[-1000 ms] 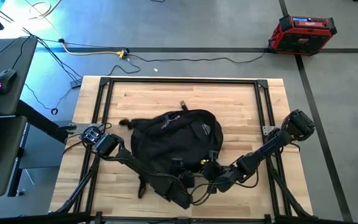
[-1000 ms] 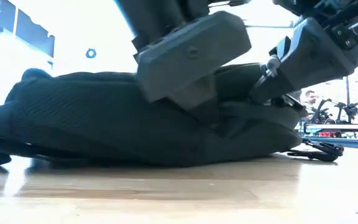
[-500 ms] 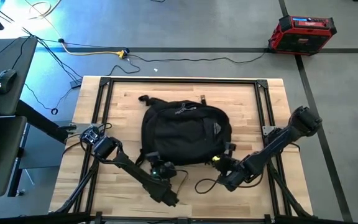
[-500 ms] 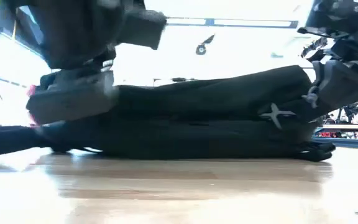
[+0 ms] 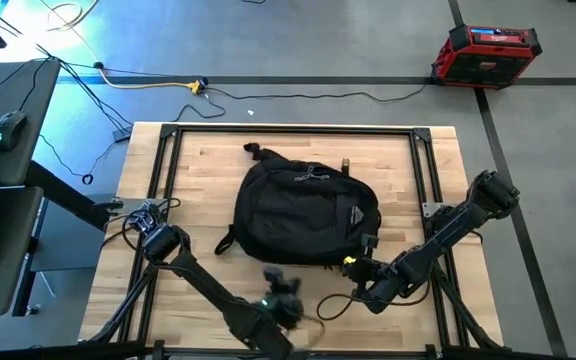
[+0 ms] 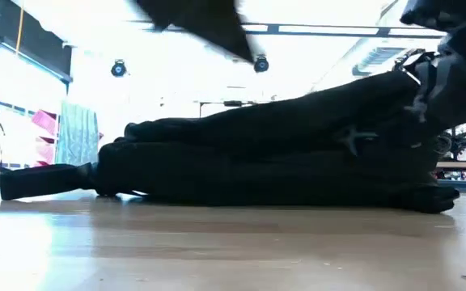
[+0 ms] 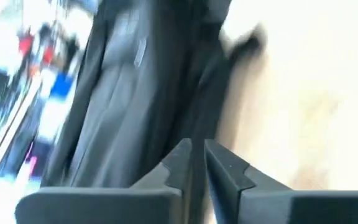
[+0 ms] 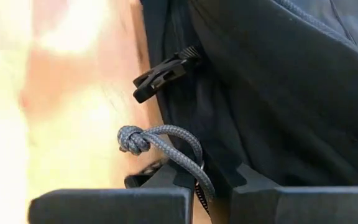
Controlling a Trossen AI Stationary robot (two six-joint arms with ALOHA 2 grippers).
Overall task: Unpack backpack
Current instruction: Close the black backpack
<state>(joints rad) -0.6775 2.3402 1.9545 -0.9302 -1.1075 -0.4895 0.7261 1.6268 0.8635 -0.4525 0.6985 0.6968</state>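
Note:
The black backpack (image 5: 303, 212) lies flat on its back in the middle of the table, its top handle (image 5: 258, 152) toward the far edge and a strap (image 5: 226, 240) trailing left. In the low view the backpack (image 6: 273, 158) is a long dark mound. My right gripper (image 5: 356, 268) is shut at its near right corner. My left gripper (image 5: 286, 300) hovers blurred near the near edge, well clear of the bag. Its fingers (image 7: 179, 163) are shut, and the backpack (image 7: 135, 106) shows ahead of them. My right gripper (image 8: 210, 186) comes in low from the table's near right side. It pinches the backpack's near right edge (image 8: 219, 168) between its two fingers. A grey knotted zipper cord (image 8: 160, 134) loops down into the gap between them. The backpack rests on the table.
A black metal frame (image 5: 168, 160) borders the tabletop. A dark cable loop (image 5: 333, 300) lies by the near edge. Bare wood (image 5: 193, 185) shows left of the bag. A black buckle (image 8: 163, 74) juts from the bag's side. A red case (image 5: 486, 52) sits on the floor.
The backpack, earlier bunched toward the near edge, has slid toward the far right and spread out flat, turning a little. My left gripper has let go of the bag's near part and pulled back toward the near edge. My right gripper shifted slightly right with the bag.

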